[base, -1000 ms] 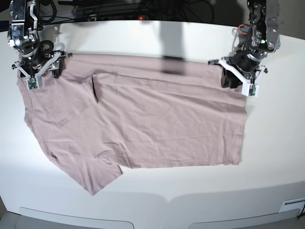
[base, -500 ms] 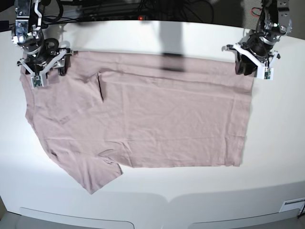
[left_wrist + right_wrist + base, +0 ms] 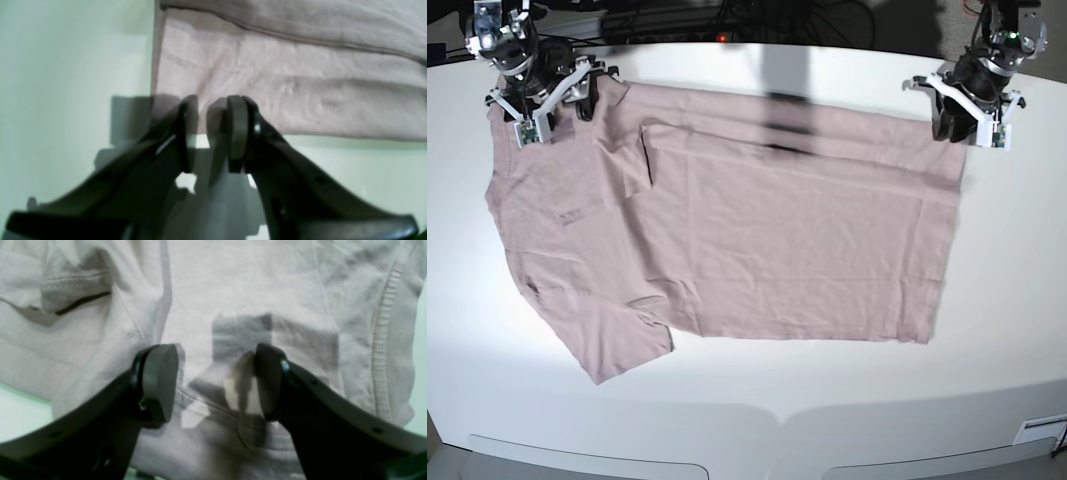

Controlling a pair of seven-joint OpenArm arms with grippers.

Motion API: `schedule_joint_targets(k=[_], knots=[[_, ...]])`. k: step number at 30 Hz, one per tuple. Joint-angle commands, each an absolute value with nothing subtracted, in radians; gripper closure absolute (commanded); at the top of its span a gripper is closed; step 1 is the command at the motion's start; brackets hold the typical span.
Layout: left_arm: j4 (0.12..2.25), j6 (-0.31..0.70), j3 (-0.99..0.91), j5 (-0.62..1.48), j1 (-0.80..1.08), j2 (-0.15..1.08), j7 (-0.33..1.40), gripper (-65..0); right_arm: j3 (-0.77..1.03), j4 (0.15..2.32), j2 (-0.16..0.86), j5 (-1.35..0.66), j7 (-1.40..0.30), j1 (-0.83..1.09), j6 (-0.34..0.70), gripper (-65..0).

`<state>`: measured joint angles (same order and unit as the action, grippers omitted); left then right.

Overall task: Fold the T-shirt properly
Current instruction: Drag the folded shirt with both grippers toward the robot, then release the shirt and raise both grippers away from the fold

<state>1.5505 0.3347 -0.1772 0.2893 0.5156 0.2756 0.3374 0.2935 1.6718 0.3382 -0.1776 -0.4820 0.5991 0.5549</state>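
Observation:
The pink-mauve T-shirt [image 3: 757, 240] lies flat across the white table [image 3: 757, 400], neck end toward the view's left and hem toward the right. My left gripper [image 3: 955, 128] is at the shirt's far right corner. In the left wrist view it [image 3: 201, 126] is nearly closed over the hem corner of the T-shirt [image 3: 283, 83], with cloth between the tips. My right gripper [image 3: 552, 105] is at the far left shoulder. In the right wrist view it [image 3: 213, 383] stands wide, its fingertips [image 3: 160, 383] hovering over flat T-shirt cloth [image 3: 233, 283] near a ribbed seam.
Dark cables and equipment [image 3: 677, 20] run behind the table's far edge, close to both arms. A short sleeve [image 3: 617, 350] sticks out toward the front left. A small white label [image 3: 1039, 432] sits at the front right rim.
Both grippers have moved toward the far edge, and the shirt's far edge went with them. The whole shirt has slid away from the front, and the fold near the far edge has stretched out.

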Motion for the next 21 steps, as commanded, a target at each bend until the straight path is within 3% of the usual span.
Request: schedule_joint_targets(k=[1,11,21], knots=[[1.512,0.278,-0.188,0.209,0.569,0.286,0.587,-15.9,0.288,1.667,0.347,-0.121,-0.567,0.618,0.569,-37.1],[1.513,0.278,-0.282,0.239,0.636,0.286,0.606,-15.9,0.288,1.667,0.444,-0.078,-0.567,0.618,0.542,-37.1],[1.517,0.278,-0.282,0.268,0.711,0.279,0.636,-15.9,0.288,1.667,0.445,-0.086,-0.592,0.618,0.542,-37.1]])
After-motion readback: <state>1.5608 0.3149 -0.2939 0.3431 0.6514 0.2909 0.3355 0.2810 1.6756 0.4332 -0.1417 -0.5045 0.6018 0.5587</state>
